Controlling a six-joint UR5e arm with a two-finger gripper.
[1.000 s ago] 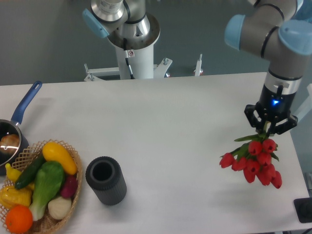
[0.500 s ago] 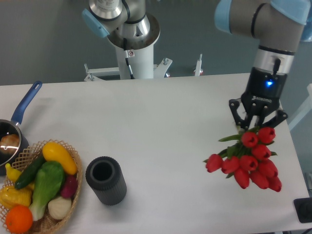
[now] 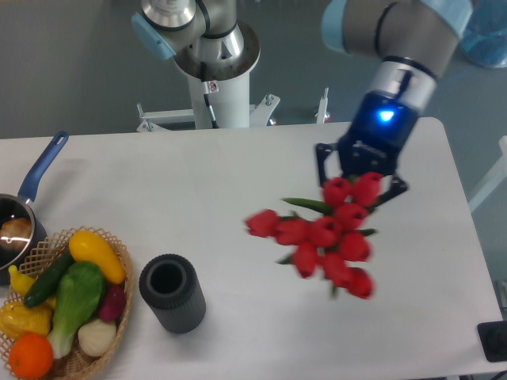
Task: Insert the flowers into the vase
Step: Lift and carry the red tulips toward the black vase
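The flowers (image 3: 321, 235), a bunch of red tulips with green stems, hang in the air over the middle right of the table, slightly blurred. My gripper (image 3: 358, 184) is shut on their stems just above the buds, its fingers mostly covered by the blooms. The vase (image 3: 171, 292), a dark ribbed cylinder with its round mouth facing up, stands at the front left of the table, well to the left of and below the bunch.
A wicker basket (image 3: 120, 261) full of toy vegetables and fruit sits left of the vase. A blue-handled saucepan (image 3: 36, 176) is at the far left edge. A white robot base (image 3: 218, 87) stands behind the table. A dark object (image 3: 493, 342) sits at the front right corner.
The arm has swung left and toward the back, carrying the tulips from the right edge toward the middle of the table. The vase and basket have not moved.
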